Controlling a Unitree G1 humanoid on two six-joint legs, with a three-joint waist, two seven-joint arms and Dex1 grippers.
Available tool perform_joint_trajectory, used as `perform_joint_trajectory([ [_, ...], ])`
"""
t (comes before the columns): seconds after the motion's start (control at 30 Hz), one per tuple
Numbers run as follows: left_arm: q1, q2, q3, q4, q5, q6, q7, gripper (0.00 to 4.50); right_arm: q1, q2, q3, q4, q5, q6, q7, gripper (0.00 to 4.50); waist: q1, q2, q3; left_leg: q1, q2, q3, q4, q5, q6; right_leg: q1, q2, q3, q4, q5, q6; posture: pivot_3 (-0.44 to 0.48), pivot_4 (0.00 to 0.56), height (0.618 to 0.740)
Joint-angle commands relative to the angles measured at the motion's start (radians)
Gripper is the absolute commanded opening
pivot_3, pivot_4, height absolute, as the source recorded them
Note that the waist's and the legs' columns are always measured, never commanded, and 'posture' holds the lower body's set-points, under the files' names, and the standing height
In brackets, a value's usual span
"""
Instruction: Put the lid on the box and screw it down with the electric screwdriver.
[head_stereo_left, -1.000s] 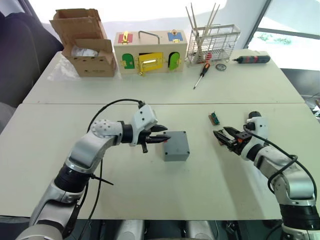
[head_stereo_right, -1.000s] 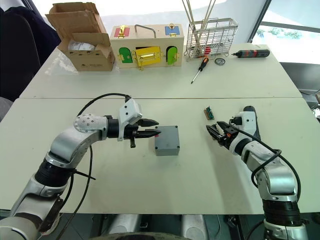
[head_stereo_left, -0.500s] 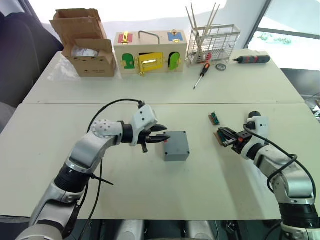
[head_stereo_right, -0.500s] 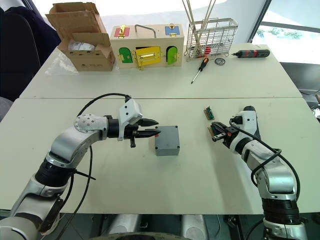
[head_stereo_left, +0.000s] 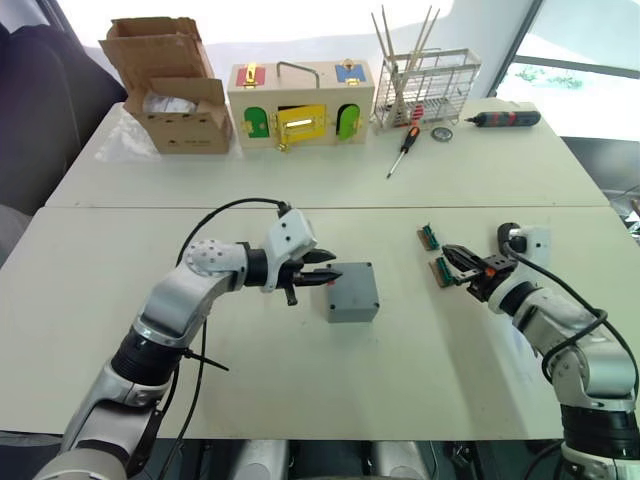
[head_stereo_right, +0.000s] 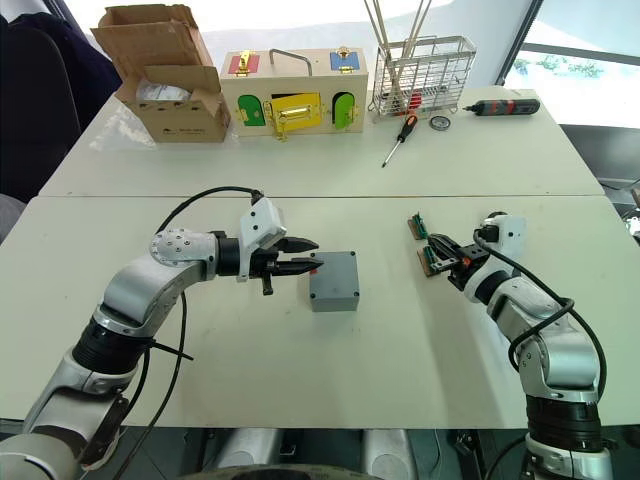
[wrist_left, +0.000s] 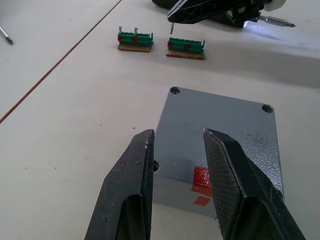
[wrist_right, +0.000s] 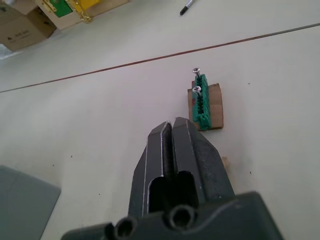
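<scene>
The grey box sits mid-table with a red mark at its left edge. Its top is a flat grey plate with open corner holes, the lid, lying flush on it. My left gripper is open, its fingertips over the box's left side. My right gripper is shut, hovering over one of two green terminal blocks. The other block carries two upright screws. The electric screwdriver's lit metal bit shows beside the right gripper.
Along the far table stand a cardboard box, a wooden box with coloured doors and a wire rack. An orange-handled hand screwdriver and a black-and-red tool lie near them. A seam joins the tables.
My right gripper has barely moved, but its fingers have come together. The left arm and the box have not moved.
</scene>
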Motion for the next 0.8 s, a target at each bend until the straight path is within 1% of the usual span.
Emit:
perform_joint_trajectory([
  [0.03, -0.002, 0.025, 0.027, -0.021, -0.015, -0.008, -0.016, 1.53, -0.035, -0.073, -0.039, -0.157, 0.097, 0.061, 0.060, 0.04, 0.000, 0.000, 0.000, 0.000, 0.000, 0.000, 0.000, 0.000, 0.000, 0.000, 0.000, 0.000, 0.000, 0.000, 0.000, 0.000, 0.150, 0.730],
  [0.17, -0.012, 0.052, 0.042, -0.014, -0.023, -0.009, -0.033, 1.53, -0.060, -0.121, -0.016, -0.227, 0.185, 0.140, 0.106, 0.04, -0.001, 0.000, 0.000, 0.000, 0.001, 0.000, 0.000, 0.000, 0.000, 0.000, 0.000, 0.000, 0.000, 0.000, 0.000, 0.000, 0.150, 0.730],
  [0.3, -0.015, 0.083, 0.049, -0.030, -0.042, 0.005, -0.066, 1.53, -0.109, -0.116, 0.081, -0.252, 0.206, 0.174, 0.136, 0.04, -0.001, 0.000, 0.000, 0.000, 0.001, 0.000, 0.000, 0.000, 0.000, 0.000, 0.000, 0.000, 0.000, 0.000, 0.000, 0.000, 0.150, 0.730],
  [0.47, 0.001, 0.133, 0.048, -0.081, -0.056, 0.023, -0.087, 1.53, -0.149, -0.086, 0.193, -0.197, 0.159, 0.137, 0.162, 0.04, 0.000, 0.000, 0.000, 0.000, 0.001, 0.000, 0.000, 0.000, 0.000, 0.000, 0.000, 0.000, 0.000, 0.000, 0.000, 0.000, 0.150, 0.730],
  [0.8, 0.052, 0.153, 0.063, -0.168, -0.084, 0.081, -0.047, 1.53, -0.171, -0.073, 0.242, -0.123, 0.109, 0.086, 0.206, 0.04, 0.000, 0.000, 0.000, 0.000, 0.000, -0.001, 0.000, 0.000, 0.000, 0.000, 0.000, 0.000, 0.000, 0.000, 0.000, 0.000, 0.150, 0.730],
])
